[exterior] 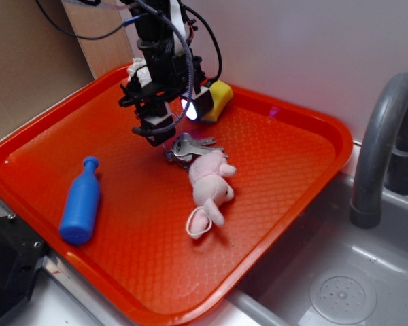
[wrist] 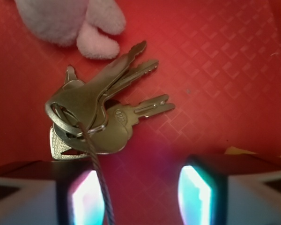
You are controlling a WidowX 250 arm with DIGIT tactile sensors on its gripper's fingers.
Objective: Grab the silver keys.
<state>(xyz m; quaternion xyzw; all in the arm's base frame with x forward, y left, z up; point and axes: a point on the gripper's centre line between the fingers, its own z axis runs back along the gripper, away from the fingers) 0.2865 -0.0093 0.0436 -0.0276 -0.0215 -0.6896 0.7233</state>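
No text, label, brand or number can be read here. The nearest thing to a sign is a small oval stamp on the round head of one of the silver keys [wrist: 117, 119], seen in the wrist view beside the ring; its marking is too blurred to make out

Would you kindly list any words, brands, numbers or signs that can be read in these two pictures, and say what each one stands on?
No text can be read with certainty.
One of the silver keys bears a small oval stamp on its head in the wrist view, too blurred to read.
The blue bottle, pink plush, yellow sponge, orange tray and claw show no lettering.
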